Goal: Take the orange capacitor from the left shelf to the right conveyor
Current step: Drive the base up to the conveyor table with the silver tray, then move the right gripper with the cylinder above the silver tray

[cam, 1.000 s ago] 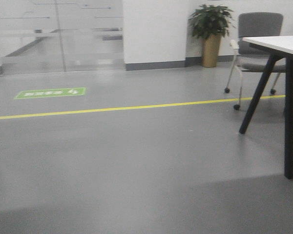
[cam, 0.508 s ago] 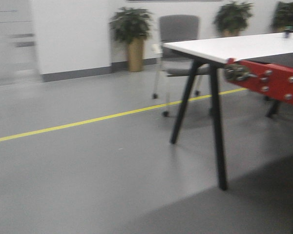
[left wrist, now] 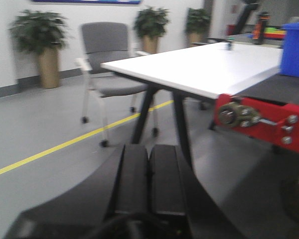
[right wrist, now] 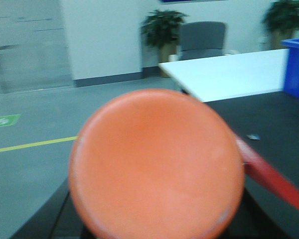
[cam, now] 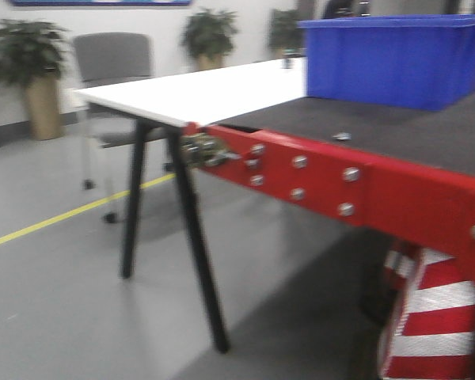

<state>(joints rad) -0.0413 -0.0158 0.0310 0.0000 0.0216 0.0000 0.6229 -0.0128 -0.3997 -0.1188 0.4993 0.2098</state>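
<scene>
The flat round top of the orange capacitor (right wrist: pixel 157 167) fills the right wrist view. My right gripper (right wrist: pixel 157 229) is shut on it, and only dark bits of its fingers (right wrist: pixel 50 221) show beside it. The right conveyor (cam: pixel 412 131), a dark belt with a glossy red bolted front edge (cam: pixel 380 190), lies ahead on the right and also appears behind the capacitor (right wrist: pixel 269 124). My left gripper (left wrist: pixel 149 149) is shut and holds nothing, hanging over the floor near the conveyor's red corner (left wrist: pixel 259 122). The left shelf is out of view.
A blue bin (cam: pixel 388 59) stands on the belt's far side, with a small object (cam: pixel 340 136) on the belt near it. A white table (cam: pixel 206 91) with black legs (cam: pixel 194 245) adjoins the conveyor. A grey chair (cam: pixel 111 63) and a red-white striped object (cam: pixel 431 317) are nearby.
The front view has swung to the right: bare floor first, then the white table and red corner, now the conveyor belt and blue bin close in front.
</scene>
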